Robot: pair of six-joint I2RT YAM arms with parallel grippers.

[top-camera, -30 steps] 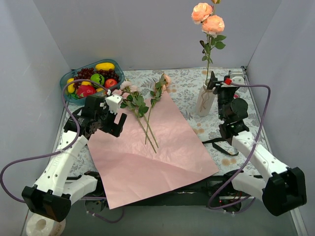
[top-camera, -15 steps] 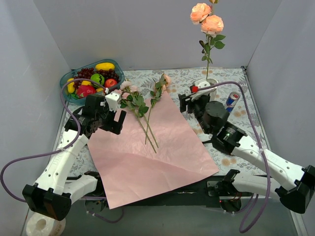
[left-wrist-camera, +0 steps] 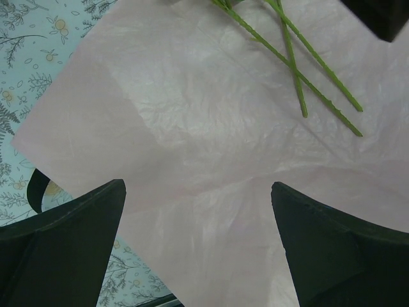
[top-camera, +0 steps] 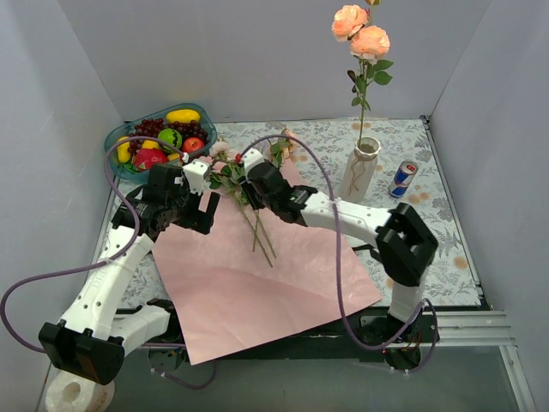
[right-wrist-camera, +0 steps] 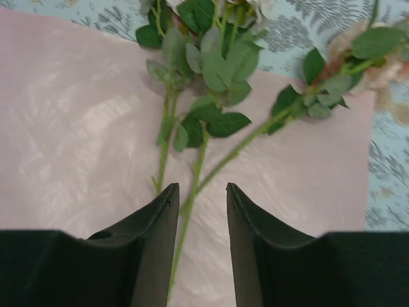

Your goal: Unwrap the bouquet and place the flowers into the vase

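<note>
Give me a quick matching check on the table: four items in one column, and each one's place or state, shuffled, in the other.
1. vase
2. drink can
3. fruit bowl
4. wrapping paper

A. far-left corner of the table
B. spread flat under loose stems
C. holds two peach roses
D. stands just right of the vase

Pairs: 1-C, 2-D, 3-A, 4-B

My right gripper hangs over the flowers lying on the pink paper; 2 peach roses stand in the vase on the tabletop.
</note>
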